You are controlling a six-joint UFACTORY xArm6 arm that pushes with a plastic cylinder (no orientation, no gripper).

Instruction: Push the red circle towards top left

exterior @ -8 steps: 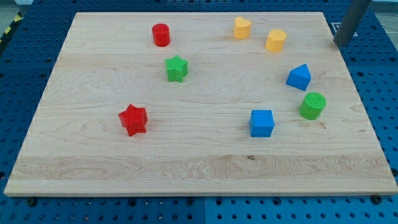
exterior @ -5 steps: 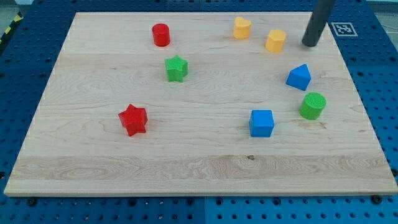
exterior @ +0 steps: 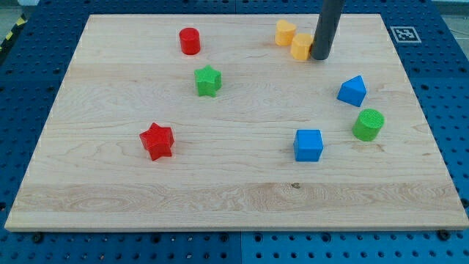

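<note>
The red circle [exterior: 190, 41] is a short red cylinder near the view's top, left of centre on the wooden board [exterior: 110, 183]. My tip [exterior: 319, 57] is far to its right, near the view's top right. It touches the right side of a yellow hexagon block [exterior: 301, 46], which now sits close beside a yellow heart-shaped block [exterior: 285, 32]. A green star [exterior: 208, 81] lies just below and right of the red circle.
A red star [exterior: 156, 141] lies at the view's left centre. A blue cube [exterior: 308, 144], a blue angular block [exterior: 352, 90] and a green cylinder [exterior: 368, 124] sit at the right. A marker tag [exterior: 404, 34] lies off the board's top right corner.
My tip has swept left from beyond the board's top right edge and pushed the yellow hexagon left, up next to the yellow heart. The red circle has not moved.
</note>
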